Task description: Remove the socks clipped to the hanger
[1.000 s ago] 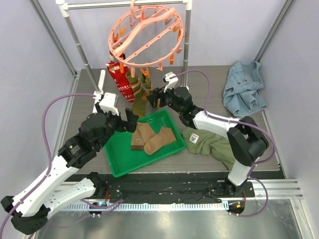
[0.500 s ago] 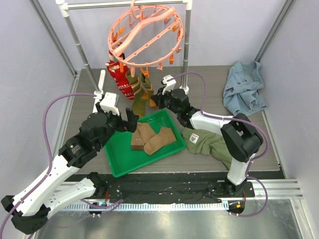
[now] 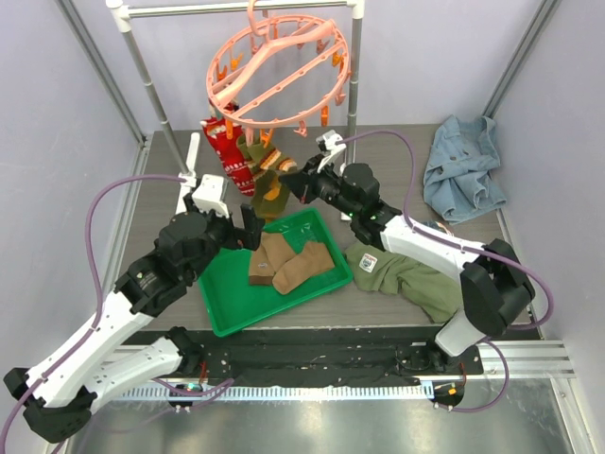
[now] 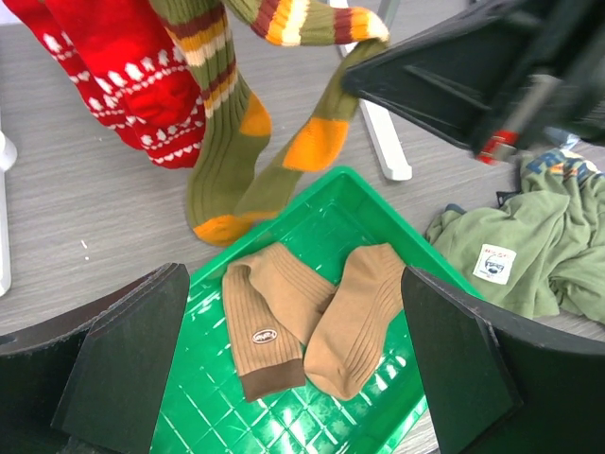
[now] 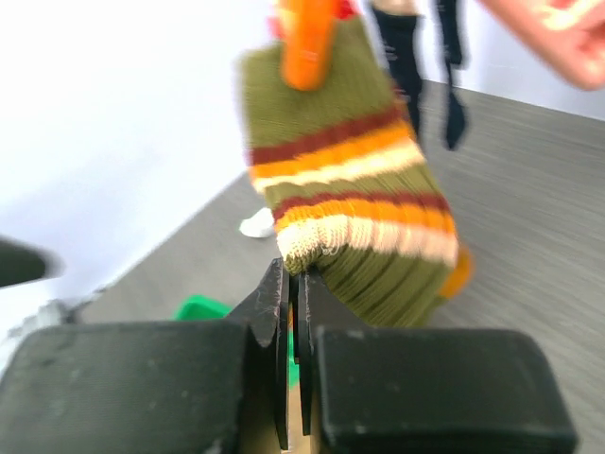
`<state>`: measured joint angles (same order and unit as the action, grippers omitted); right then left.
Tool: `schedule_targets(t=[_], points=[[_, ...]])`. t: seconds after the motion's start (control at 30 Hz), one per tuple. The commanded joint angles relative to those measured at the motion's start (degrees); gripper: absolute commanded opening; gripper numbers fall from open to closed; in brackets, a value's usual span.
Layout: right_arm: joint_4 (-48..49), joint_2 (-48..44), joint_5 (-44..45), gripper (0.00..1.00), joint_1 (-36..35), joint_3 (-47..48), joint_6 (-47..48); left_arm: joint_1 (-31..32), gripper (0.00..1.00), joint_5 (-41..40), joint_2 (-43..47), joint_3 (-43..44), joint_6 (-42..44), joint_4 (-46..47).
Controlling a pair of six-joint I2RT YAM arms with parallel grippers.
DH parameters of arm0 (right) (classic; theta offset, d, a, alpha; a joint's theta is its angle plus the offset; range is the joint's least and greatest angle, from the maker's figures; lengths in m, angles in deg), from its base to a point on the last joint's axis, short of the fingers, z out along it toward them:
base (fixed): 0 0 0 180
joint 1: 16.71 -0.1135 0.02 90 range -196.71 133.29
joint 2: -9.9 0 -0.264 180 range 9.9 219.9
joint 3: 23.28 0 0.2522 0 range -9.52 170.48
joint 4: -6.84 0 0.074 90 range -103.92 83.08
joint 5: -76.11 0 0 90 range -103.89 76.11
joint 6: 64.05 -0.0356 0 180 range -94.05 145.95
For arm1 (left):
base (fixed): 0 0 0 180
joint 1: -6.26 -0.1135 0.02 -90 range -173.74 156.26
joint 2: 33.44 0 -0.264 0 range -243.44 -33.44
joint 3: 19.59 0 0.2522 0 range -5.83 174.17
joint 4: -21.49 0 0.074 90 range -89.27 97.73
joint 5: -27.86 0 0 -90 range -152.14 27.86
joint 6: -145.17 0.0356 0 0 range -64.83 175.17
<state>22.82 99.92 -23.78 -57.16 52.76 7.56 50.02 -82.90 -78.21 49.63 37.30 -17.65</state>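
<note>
The salmon-pink round hanger hangs from the white rack. Red patterned socks and olive striped socks dangle from its pegs. My right gripper is shut on the striped cuff of one olive sock, which stretches sideways from an orange peg. A dark navy sock hangs behind it. My left gripper is open, hovering over the green tray with nothing between its fingers. In the left wrist view the red socks and olive socks hang above the tray's far corner.
Two tan socks lie in the tray. An olive-green shirt lies right of the tray. A blue denim garment sits at the back right. The rack's white poles stand behind the hanger.
My right gripper has shut on the olive sock's cuff and drawn it up and to the right. The hanger has swung slightly. The left arm has stayed put.
</note>
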Motion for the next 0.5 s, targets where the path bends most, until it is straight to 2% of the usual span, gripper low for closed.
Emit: schedule_targets(t=[0.0,0.27,0.47], points=[[3.5,-4.1,-4.3,0.01,-1.6,-1.5,-5.2,0.1,1.00,-0.8,-2.3,1.7,-2.5,2.4],[7.2,-9.6,-7.2,0.01,-2.4,-4.7,-14.4,-0.1,1.00,0.9,-5.2,3.8,-3.7,2.6],[7.5,-11.8,-7.8,0.01,-2.5,-6.7,-15.7,-0.9,1.00,1.2,-6.5,7.4,-3.2,1.7]])
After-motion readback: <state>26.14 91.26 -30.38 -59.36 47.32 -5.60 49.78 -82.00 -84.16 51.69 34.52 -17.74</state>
